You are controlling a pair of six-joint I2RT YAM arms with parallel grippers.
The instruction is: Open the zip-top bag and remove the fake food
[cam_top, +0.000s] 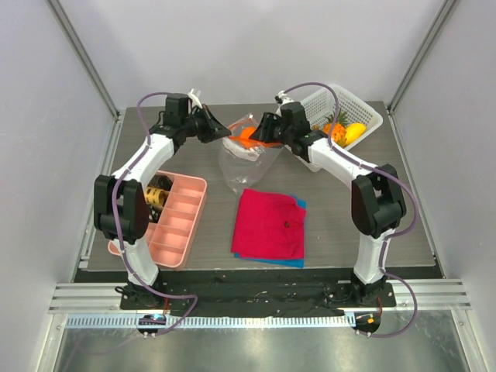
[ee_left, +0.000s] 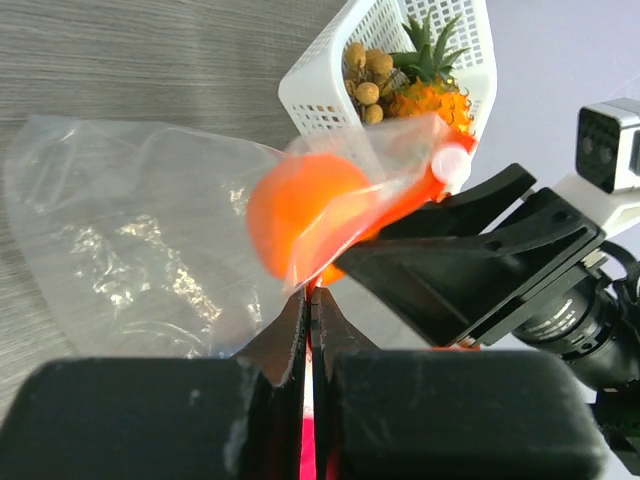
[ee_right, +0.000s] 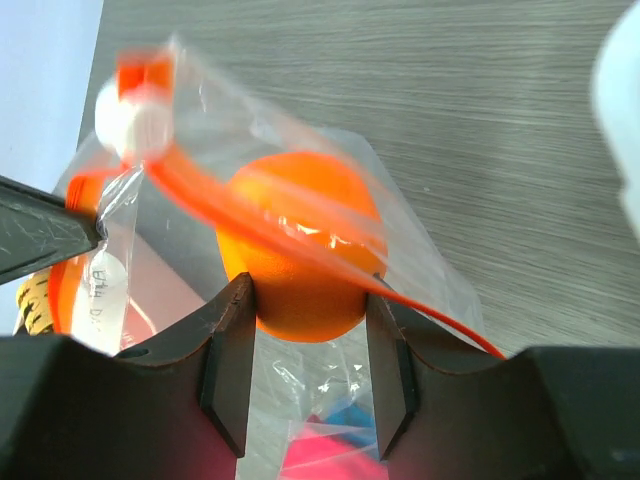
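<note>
Now hanging above the grey wood-grain table (cam_top: 217, 232), between the two arms: clear crinkly plastic zip-top bag (cam_top: 246, 167) with orange-red zip strip. Pinched at its edge by the left gripper (ee_left: 308, 305), jaws pressed together on the plastic. Squeezed from both sides by the right gripper (ee_right: 305, 300): round orange plastic toy fruit (ee_right: 300, 240), inside the bag. Just to the right, white mesh basket (ee_left: 320, 95) holding a toy pineapple (ee_left: 430, 95).

The clear, crinkly plastic zip-top bag (cam_top: 246, 163) hangs over the middle of the worktop's far half, its orange-red zip strip (ee_right: 215, 205) uppermost. 1 round orange plastic fruit (ee_left: 305, 215) sits inside near the mouth. A toy pineapple with a green crown (cam_top: 339, 128), a yellow fruit (cam_top: 354, 133) and brownish pieces (ee_left: 365, 75) lie by the far right corner.
</note>
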